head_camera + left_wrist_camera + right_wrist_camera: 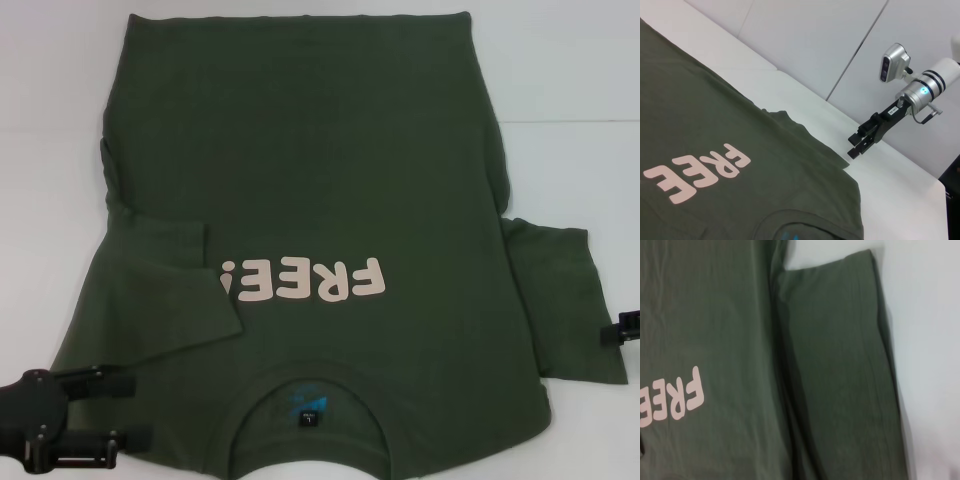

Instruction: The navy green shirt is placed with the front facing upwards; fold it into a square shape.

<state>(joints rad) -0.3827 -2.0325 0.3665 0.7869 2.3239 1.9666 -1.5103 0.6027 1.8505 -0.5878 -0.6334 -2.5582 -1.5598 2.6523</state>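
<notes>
Green shirt (330, 180) flat on white table (570, 90), left sleeve folded over front; left gripper (125, 410) near collar, jaws released; right gripper (858, 143) beside right sleeve, jaw state unclear

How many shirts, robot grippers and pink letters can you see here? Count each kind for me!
Shirts: 1, the navy green shirt on the white table.
Grippers: 2, the left gripper and the right gripper.
Pink letters: 4, spelling FREE, plus 1 exclamation mark.
Neck labels: 1, the label.
Total: 9 things.
</notes>
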